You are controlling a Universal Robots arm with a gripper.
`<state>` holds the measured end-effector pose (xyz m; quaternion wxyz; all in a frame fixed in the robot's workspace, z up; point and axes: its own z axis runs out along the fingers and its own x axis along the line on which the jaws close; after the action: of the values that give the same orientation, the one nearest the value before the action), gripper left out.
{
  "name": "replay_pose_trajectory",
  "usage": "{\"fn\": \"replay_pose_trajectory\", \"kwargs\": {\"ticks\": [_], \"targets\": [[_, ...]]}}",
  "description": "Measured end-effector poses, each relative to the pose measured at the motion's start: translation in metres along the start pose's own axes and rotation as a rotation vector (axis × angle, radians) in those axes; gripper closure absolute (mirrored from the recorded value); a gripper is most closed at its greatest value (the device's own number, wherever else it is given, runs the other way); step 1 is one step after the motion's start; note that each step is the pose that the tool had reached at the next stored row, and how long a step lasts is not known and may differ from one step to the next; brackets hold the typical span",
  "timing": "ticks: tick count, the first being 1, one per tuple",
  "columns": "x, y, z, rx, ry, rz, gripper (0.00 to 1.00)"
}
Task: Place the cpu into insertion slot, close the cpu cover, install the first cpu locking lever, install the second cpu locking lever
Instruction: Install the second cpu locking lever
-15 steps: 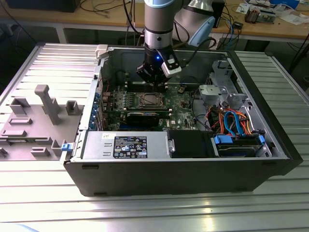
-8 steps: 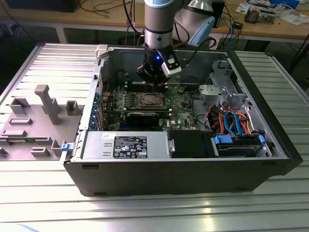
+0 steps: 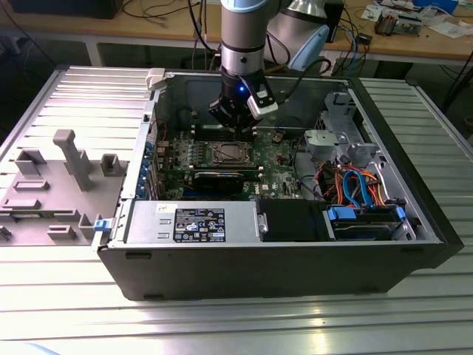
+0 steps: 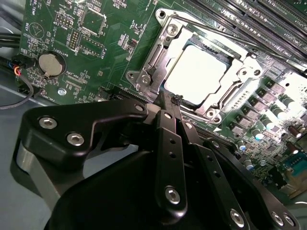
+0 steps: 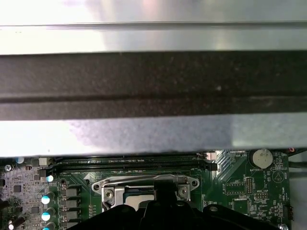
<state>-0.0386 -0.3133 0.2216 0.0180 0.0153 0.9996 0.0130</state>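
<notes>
My gripper point(image 4: 176, 101) hangs just over the insertion slot point(image 4: 204, 72), fingers pinched narrow and holding nothing. The one cpu point(image 4: 199, 76) already sits in its socket, one cpu cover point(image 4: 160, 62) down around it. One lever wire runs along the cover's far edge; whether it's latched, I can't tell.

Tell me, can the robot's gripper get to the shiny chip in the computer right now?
Probably yes. The gripper hangs close to the cpu, with its fingers together, at the edge of the cpu cover. Nothing sits between them, and the case is open on top.
</notes>
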Motion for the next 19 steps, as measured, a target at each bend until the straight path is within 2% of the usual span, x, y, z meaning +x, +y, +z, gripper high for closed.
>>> {"fn": "replay_pose_trajectory", "kwargs": {"ticks": [10,19], "targets": [[0.0,-0.0009,-0.0001,-0.0001,-0.0001,0.0,0.89],[-0.0002,-0.0008,-0.0053,0.0003,0.0,0.0,0.89]]}}
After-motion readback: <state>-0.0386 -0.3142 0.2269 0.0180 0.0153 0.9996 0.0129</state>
